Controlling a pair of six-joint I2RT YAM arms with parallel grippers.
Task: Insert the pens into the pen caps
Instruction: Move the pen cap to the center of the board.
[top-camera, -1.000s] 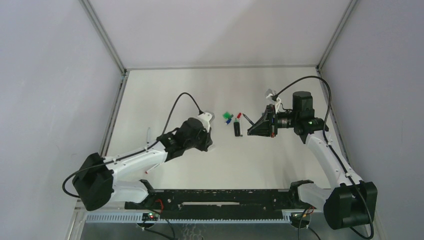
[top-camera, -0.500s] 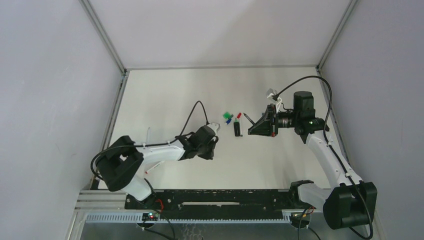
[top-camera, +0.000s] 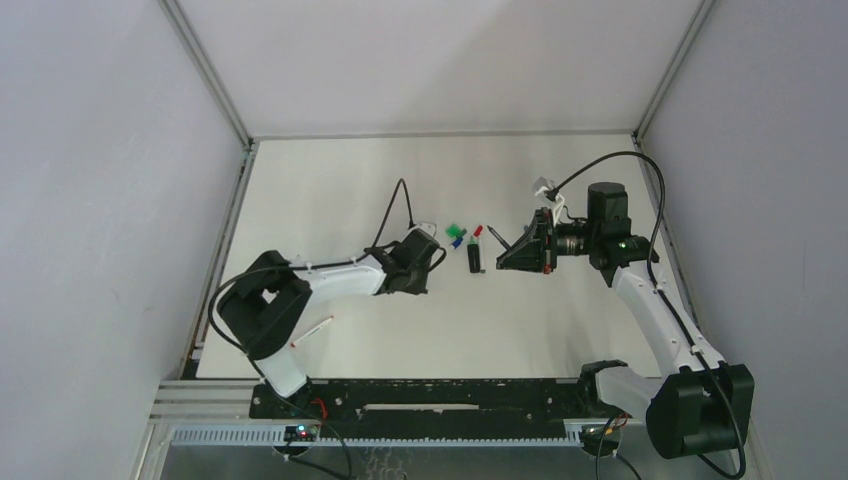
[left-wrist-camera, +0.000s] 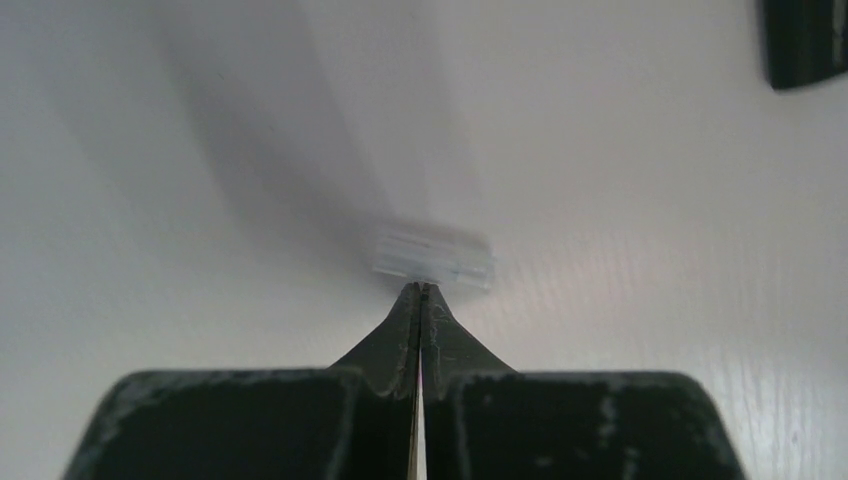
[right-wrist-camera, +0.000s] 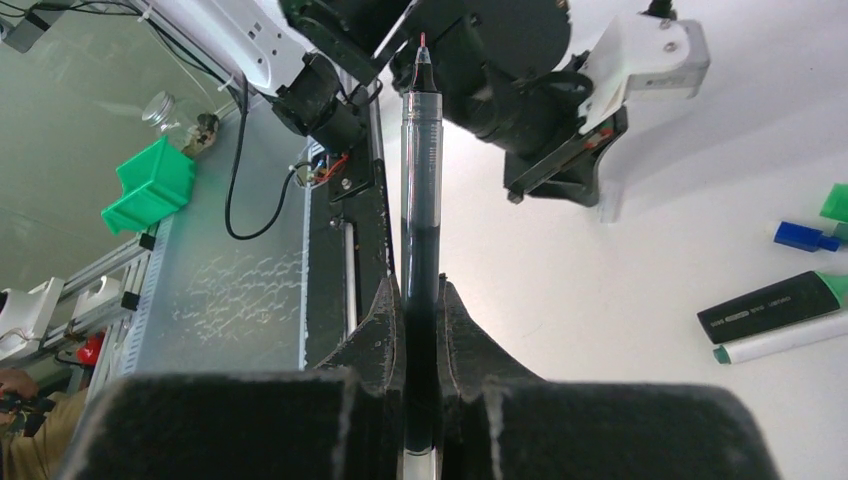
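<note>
Near edge: a red-tipped white pen (top-camera: 312, 331) lies alone on the surface (top-camera: 330, 190). Mid-surface: left tool (left-wrist-camera: 420, 290) pinched fully together, with a blurred clear cap (left-wrist-camera: 433, 258) at its tips; whether it is held we cannot tell. Right tool (right-wrist-camera: 420, 300) clamps a clear-barrelled pen (right-wrist-camera: 419, 180). Between them a black marker (top-camera: 474, 257); farther, a blue cap (top-camera: 457, 241) and a green cap (top-camera: 453, 229).

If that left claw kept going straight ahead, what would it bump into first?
Probably the small clear piece just beyond the shut left gripper; it is blurred, so whether they touch is unclear.
</note>
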